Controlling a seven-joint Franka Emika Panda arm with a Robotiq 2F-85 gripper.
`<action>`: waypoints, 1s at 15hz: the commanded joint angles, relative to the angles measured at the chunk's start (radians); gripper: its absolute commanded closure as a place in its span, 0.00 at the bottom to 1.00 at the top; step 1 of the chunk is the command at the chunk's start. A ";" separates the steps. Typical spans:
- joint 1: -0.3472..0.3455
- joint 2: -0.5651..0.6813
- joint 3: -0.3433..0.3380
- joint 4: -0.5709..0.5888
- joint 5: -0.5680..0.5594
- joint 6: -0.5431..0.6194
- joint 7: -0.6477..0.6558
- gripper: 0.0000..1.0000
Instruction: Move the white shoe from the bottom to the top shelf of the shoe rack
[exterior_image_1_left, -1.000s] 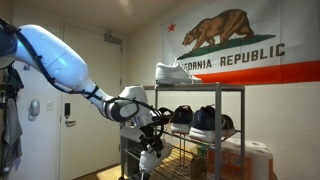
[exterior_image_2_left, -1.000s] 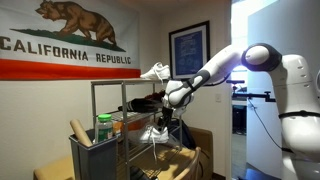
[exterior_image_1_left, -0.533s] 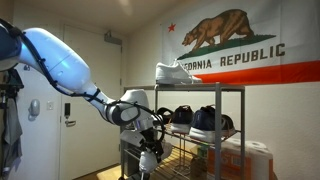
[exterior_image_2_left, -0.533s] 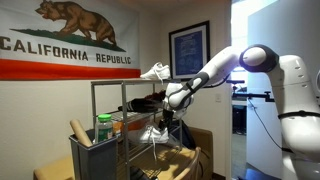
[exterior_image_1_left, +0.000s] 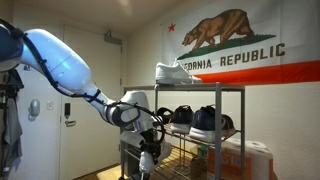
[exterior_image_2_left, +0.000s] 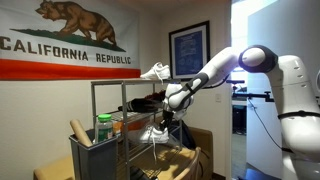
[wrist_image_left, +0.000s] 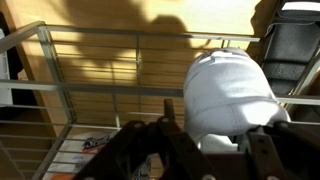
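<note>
Slippage is looking like the main hazard. The white low-top lace-up sneaker (wrist_image_left: 230, 92) is sitting between the black fingers (wrist_image_left: 165, 152) of the gripper (wrist_image_left: 215, 150). The fingers are appearing clamped on its rear part, with the rounded toe pointing toward 12 o'clock in the wrist view. In an exterior view the sneaker is resting low at the open end of the grey wire shoe rack (exterior_image_2_left: 93, 115), roughly at 5 o'clock from the top shelf (exterior_image_2_left: 120, 82) and well below it. A hold on soft upper material is probably leaving the heavier toe free to swing or droop, so a quick lift is risking the sneaker twisting out.

Snagging is the next worry. The climb will be running close beside the thin corner post (exterior_image_1_left: 122, 120) and the tier edges, where a lace or the sole could be catching on wire. The dark rounded sneakers (exterior_image_1_left: 212, 121) on the middle tier are lying near the wrist and might be getting brushed.

Crowding is the last one. A second white sneaker (exterior_image_1_left: 174, 72) is occupying the end of the top tier nearest the arm, so a careless set-down is risking shoving it off.
</note>
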 joint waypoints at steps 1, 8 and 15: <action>-0.003 0.008 0.006 0.016 -0.001 -0.022 0.004 0.80; -0.001 -0.059 0.002 -0.017 -0.020 -0.122 0.011 0.93; 0.009 -0.267 0.007 -0.118 -0.041 -0.372 0.016 0.93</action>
